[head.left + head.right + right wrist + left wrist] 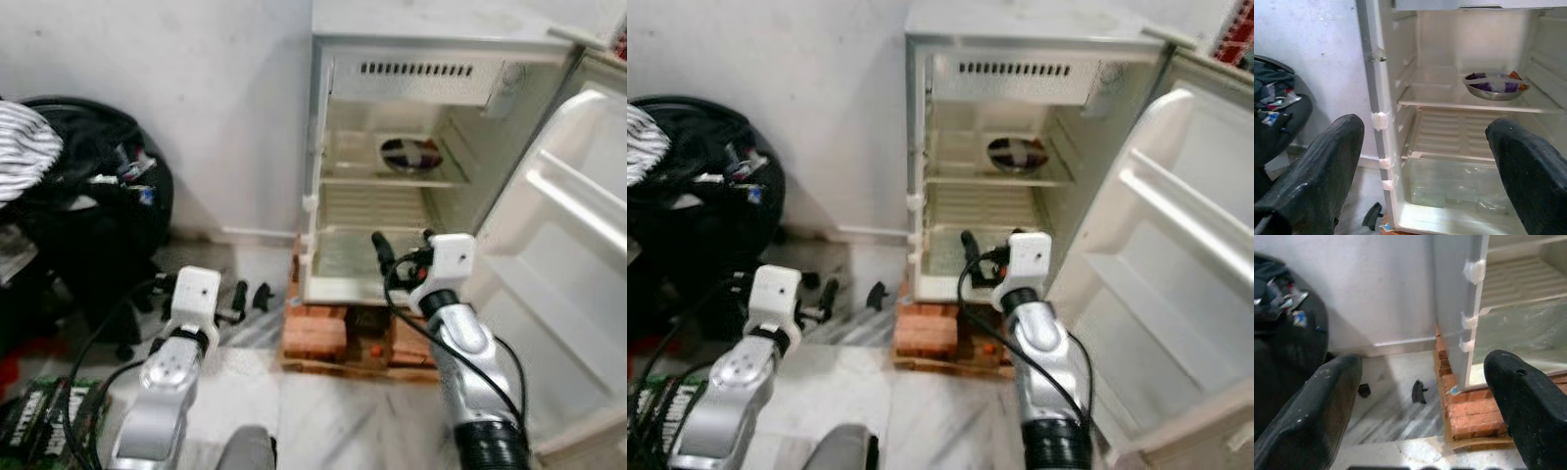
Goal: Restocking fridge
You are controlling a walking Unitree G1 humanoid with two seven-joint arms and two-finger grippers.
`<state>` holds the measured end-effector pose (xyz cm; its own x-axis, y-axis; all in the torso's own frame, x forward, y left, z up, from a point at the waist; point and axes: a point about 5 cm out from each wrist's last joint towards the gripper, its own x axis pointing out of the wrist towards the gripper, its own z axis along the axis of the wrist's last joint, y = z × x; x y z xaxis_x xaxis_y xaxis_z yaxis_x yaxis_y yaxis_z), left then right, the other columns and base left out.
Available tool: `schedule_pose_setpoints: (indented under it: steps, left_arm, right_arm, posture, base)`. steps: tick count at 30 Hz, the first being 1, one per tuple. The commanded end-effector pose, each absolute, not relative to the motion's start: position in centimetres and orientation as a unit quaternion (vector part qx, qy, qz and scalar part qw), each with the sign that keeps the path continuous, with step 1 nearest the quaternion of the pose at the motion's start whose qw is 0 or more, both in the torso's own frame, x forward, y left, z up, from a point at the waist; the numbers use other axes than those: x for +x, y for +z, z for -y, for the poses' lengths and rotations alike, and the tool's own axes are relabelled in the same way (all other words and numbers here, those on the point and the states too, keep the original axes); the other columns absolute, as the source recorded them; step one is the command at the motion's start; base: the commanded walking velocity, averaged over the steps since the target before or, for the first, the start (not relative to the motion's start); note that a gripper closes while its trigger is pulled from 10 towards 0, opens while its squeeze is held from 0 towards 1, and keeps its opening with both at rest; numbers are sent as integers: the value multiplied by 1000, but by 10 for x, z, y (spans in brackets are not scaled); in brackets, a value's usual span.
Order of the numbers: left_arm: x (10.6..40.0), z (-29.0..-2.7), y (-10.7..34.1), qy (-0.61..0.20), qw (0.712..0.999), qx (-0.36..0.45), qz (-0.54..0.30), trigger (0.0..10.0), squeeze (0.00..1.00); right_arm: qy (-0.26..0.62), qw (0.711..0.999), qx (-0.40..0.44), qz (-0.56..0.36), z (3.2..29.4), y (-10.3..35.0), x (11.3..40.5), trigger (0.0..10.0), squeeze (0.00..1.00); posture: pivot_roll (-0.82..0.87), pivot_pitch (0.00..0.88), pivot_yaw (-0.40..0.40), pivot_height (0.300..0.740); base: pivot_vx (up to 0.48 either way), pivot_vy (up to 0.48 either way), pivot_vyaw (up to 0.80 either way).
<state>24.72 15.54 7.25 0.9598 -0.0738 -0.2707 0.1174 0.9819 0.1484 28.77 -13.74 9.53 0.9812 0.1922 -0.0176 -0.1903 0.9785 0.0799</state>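
End effectors (1425,161) spread wide, empty.

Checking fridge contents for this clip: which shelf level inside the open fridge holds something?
The upper shelf: a metal bowl sits on it. The level below looks bare, unlike it, and the bottom drawer seems clear.

Head eyes downward; wrists face fridge (1449,122).
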Motion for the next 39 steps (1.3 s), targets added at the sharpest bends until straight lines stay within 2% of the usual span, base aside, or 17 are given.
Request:
schedule_pose_setpoints:
  steps: [1, 39]
  left_arm:
    - [248, -153, 74, -49, 987, 82, -129, 10000, 0]
    - [248, -153, 74, -48, 987, 82, -128, 10000, 0]
  right_arm:
    - [91, 995, 30, -21, 140, 95, 289, 10000, 0]
    - [91, 995, 28, -22, 140, 95, 289, 10000, 0]
  posture:
    - [159, 24, -32, 740]
    - [159, 25, -33, 740]
  base:
    - [0, 0, 0]
    - [0, 0, 0]
